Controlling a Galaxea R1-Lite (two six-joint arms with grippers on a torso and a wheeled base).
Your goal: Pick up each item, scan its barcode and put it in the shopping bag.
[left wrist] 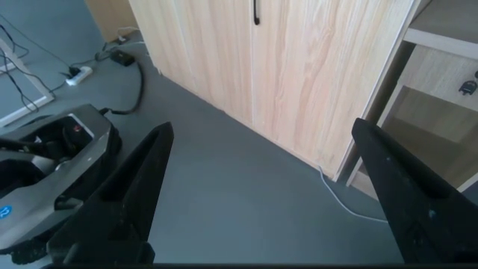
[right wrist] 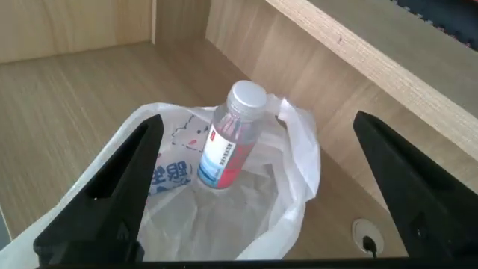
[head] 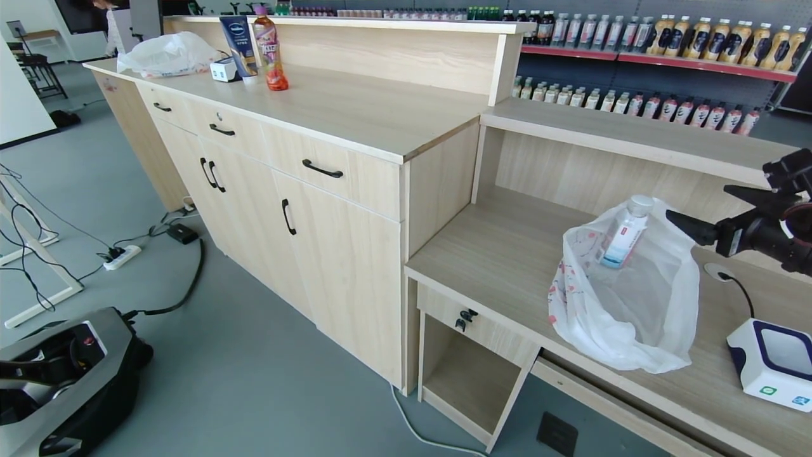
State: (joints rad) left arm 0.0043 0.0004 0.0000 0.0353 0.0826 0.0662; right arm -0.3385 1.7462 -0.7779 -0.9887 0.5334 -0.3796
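**One bottle bagged, the other items far off**

A shop's pale wooden desk [head: 495,254] runs in front of shelves of bottled drinks [head: 634,32]. On its lower level sits the white shopping bag [head: 628,317], mouth open. A clear bottle [head: 623,231] leans inside it, white cap up; nothing else can be made out in the bag. The scanner [head: 771,358] lies near the bag.

The right gripper [head: 696,201] hangs near the bag's mouth, jaws wide apart and empty, clear of the bottle. The left gripper [left wrist: 261,125] is high over the floor [left wrist: 246,187] by the cabinet doors [left wrist: 299,67], jaws likewise spread, holding nothing.

By my reading, this item's bagging is done and another pick is due. The likely candidates are an orange drink bottle [head: 269,51] and a blue tube [head: 238,44]. They stand at the far end of the higher desk beside a second bag [head: 168,54], well apart from both arms. Getting closer would have to come before any grasp.
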